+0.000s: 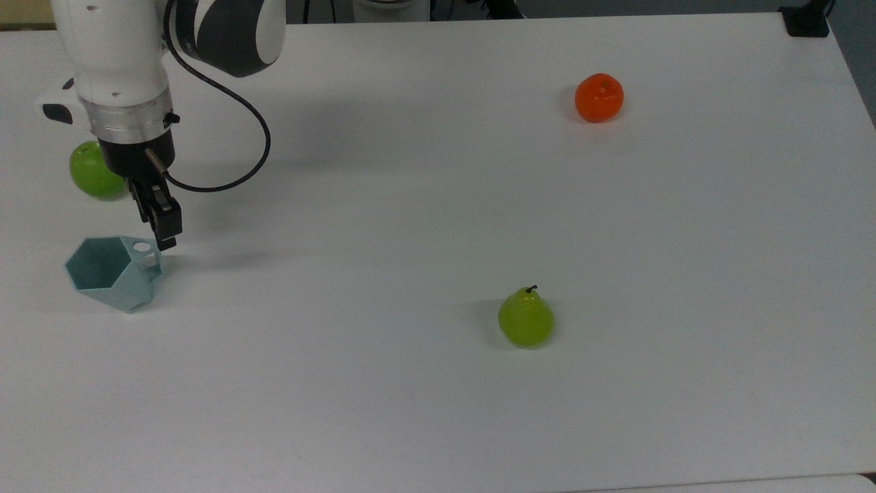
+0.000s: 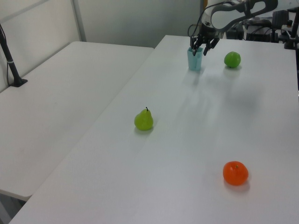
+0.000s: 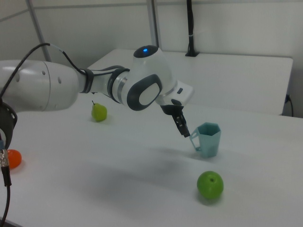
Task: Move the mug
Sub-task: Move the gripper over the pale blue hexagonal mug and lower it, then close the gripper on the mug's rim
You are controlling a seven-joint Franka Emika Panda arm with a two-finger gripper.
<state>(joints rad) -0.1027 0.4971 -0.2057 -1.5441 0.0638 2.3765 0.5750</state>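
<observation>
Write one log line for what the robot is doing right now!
phase: reaching | gripper: open, at handle of mug | mug: upright, not held

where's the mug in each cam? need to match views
Top view: the mug stands near the top view's left edge, below the green apple, with the gripper just above its handle.
Left view: mug at the far end of the table, to the left view's left of the apple.
Right view: mug right of centre, behind the apple.
Shared landmark: the green apple beside the mug.
</observation>
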